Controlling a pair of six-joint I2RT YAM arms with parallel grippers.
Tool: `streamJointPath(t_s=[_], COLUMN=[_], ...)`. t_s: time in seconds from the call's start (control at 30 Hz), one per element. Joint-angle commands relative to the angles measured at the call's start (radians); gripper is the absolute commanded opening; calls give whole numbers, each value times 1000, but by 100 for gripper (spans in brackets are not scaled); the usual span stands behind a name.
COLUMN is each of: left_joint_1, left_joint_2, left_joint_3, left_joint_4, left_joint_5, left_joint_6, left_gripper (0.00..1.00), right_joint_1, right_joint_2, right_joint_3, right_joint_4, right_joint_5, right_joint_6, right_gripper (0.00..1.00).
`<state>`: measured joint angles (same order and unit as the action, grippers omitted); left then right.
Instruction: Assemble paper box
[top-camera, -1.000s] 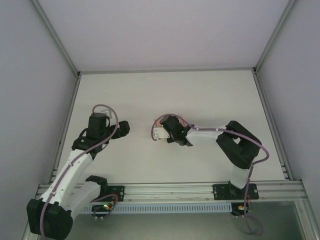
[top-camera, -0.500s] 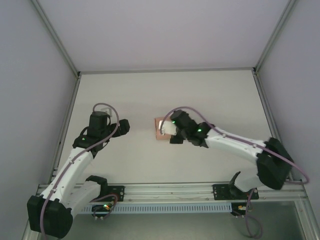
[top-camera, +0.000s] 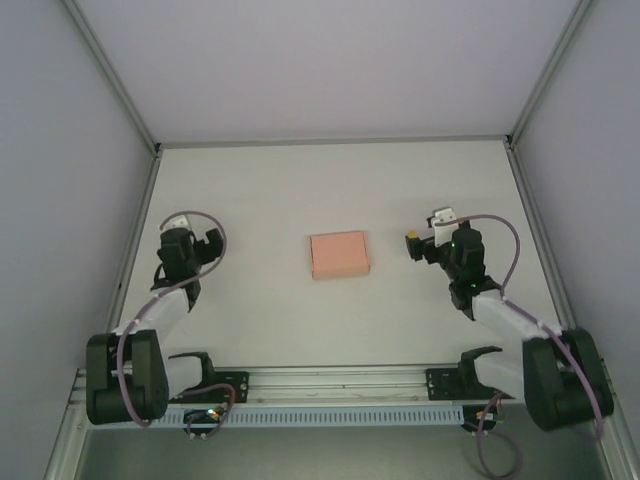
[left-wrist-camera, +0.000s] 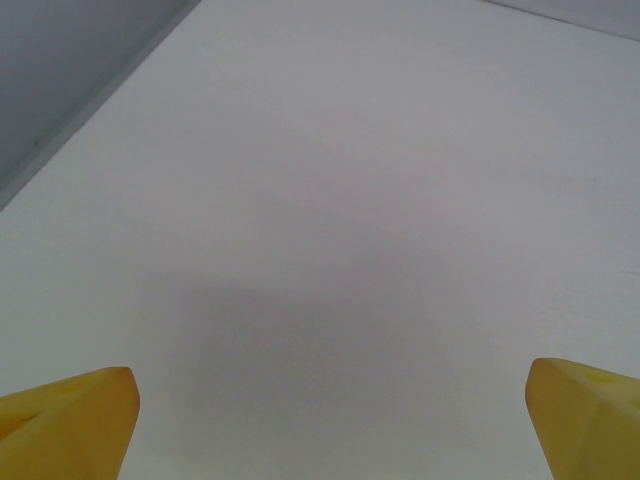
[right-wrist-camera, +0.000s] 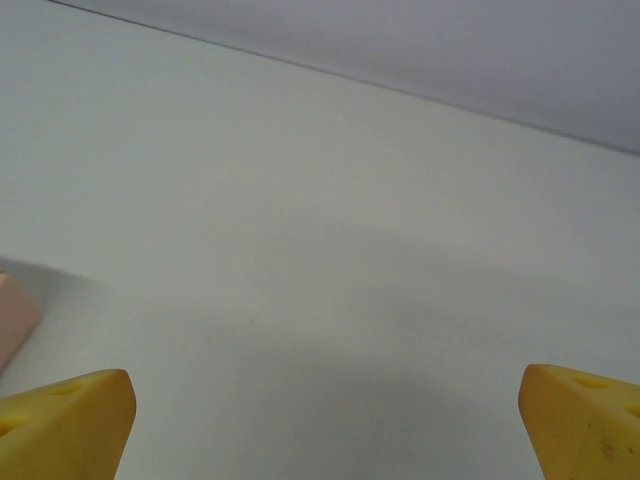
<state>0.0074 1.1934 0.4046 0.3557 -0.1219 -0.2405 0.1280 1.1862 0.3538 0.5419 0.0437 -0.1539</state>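
Paper box (top-camera: 339, 255) sits between left gripper (top-camera: 195, 232) and right gripper (top-camera: 428, 230), well apart from each. Both stand spread wide, gripping nothing.

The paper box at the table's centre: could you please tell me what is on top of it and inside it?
Nothing lies on the paper box; its flat pink top is bare. The top looks closed, so the inside is hidden.

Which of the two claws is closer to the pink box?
The right gripper, on the right in the overhead view; the left gripper stands clearly farther from the paper box.
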Motion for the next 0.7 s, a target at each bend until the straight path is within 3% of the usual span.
streamJointPath(t_s=[0.0,0.07,0.1,0.13,0.17,0.23,0.3,0.37,0.4,0.43,0.67], left_joint_1=[-4,-67,-105,-151,-165,-144,-82,0,33,41,31], left_joint_2=[27,98,160,196,204,238,258,399,389,338,368], left_joint_3=[-8,-13,-35,-26,-2,40,63,-58,-109,-110,-85], left_joint_4=[226,287,396,415,381,342,316,729,770,682,696], left_joint_5=[38,-20,-59,-116,-89,-57,-29,5,47,59,56], left_joint_6=[126,223,270,329,351,357,301,243,207,176,202], left_gripper=[100,100,100,100,100,100,100,100,100,100,100], right_joint_1=[-23,-67,-84,-106,-133,-170,-159,-154,-153,-153,-149], right_joint_2=[124,202,259,330,388,335,361,357,359,354,357], right_joint_3=[36,73,72,52,34,52,43,51,48,50,48], right_joint_4=[199,192,224,331,437,312,380,352,364,348,359], right_joint_5=[37,-46,-79,-91,-95,-125,-108,-102,-100,-98,-97], right_joint_6=[90,114,120,146,186,210,203,199,198,198,196], right_gripper=[100,100,100,100,100,100,100,100,100,99,100])
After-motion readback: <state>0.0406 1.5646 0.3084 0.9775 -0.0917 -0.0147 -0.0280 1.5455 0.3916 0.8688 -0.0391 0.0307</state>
